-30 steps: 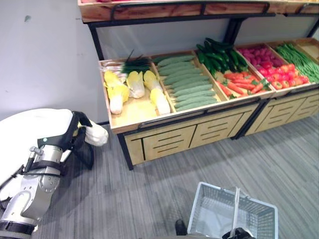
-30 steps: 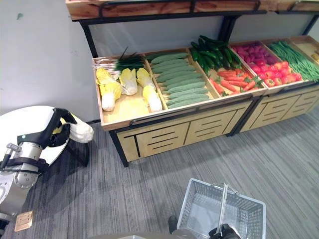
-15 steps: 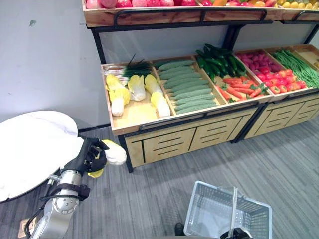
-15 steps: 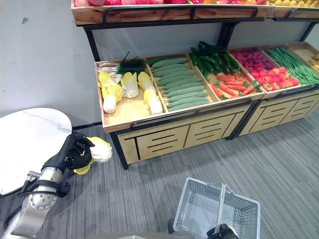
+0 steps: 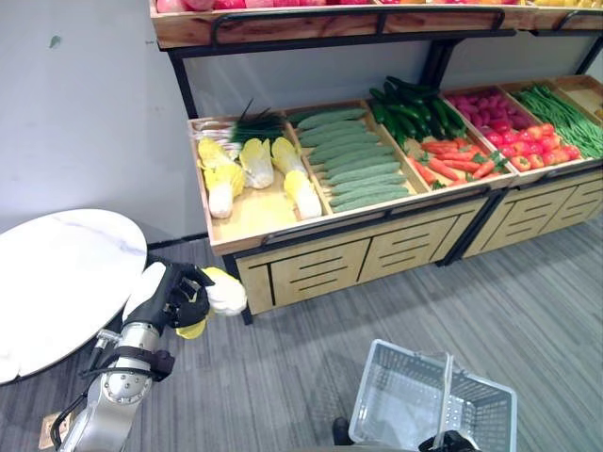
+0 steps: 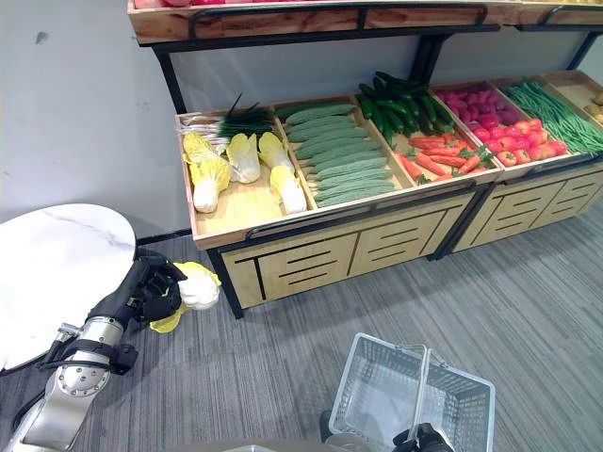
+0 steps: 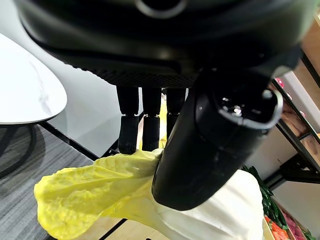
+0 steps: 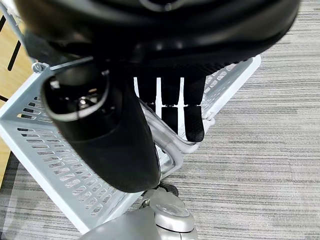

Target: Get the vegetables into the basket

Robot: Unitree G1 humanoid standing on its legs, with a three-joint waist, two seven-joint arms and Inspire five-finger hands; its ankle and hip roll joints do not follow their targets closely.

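the left hand [image 5: 176, 297] hangs low over the grey floor [image 5: 528, 282], just in front of the wooden produce stand [image 5: 358, 254] and beside the round white table [image 5: 57, 273]; its fingers [image 7: 145, 132] and thumb are curled round a napa cabbage [image 5: 219, 294], white at the stalk end and yellow in the leaves; the cabbage's stalk end points toward the stand, while a yellow leaf droops beneath the palm; in the left wrist view the fingers press into the leaf from behind and the thumb lies across the pale stalk; the right hand [image 8: 170, 107] is clenched on the handle [image 8: 172, 145] of the plastic basket [image 5: 396, 395], fingers wrapped over the metal bar, thumb on the near side; the basket sits low at the robot's right, well apart from the cabbage, and nothing can be made out inside it; on the stand, the leftmost bin holds more cabbages [image 5: 254, 165] with green onions [image 5: 250, 124] at the back; the next bin is stacked with pale green cucumbers [image 5: 353, 160]; further right lie dark cucumbers [image 5: 415, 99], carrots [image 5: 452, 160], tomatoes [image 5: 546, 146] and green beans [image 5: 565, 108]; an upper shelf [image 5: 311, 17] runs across the top of the stand
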